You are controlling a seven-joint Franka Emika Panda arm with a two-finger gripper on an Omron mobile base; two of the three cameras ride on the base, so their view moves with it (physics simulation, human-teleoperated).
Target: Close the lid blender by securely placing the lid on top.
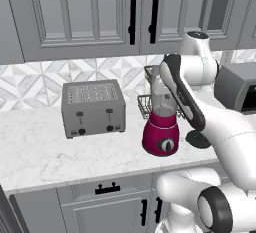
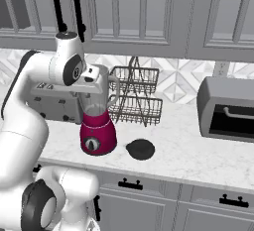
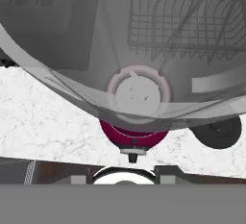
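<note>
The blender (image 1: pixel 160 138) stands near the counter's front edge, a magenta base with a black dial under a tall clear jar (image 2: pixel 95 107). My gripper (image 2: pixel 96 87) hangs directly over the jar's open mouth, open and with nothing seen in it; its fingertips are hidden. The hand view looks straight down through the jar (image 3: pixel 72 74) to the blade hub and magenta base (image 3: pixel 134 137). The lid (image 2: pixel 140 148), a round black disc, lies flat on the counter just right of the blender (image 2: pixel 98 137), also visible as the lid (image 1: pixel 198 138) and lid (image 3: pixel 218 131).
A grey toaster (image 1: pixel 93 108) sits left of the blender. A wire dish rack (image 2: pixel 136 98) stands behind it against the tiled wall. A grey toaster oven (image 2: pixel 228 108) is at the right. Upper cabinets (image 2: pixel 149 12) hang close above.
</note>
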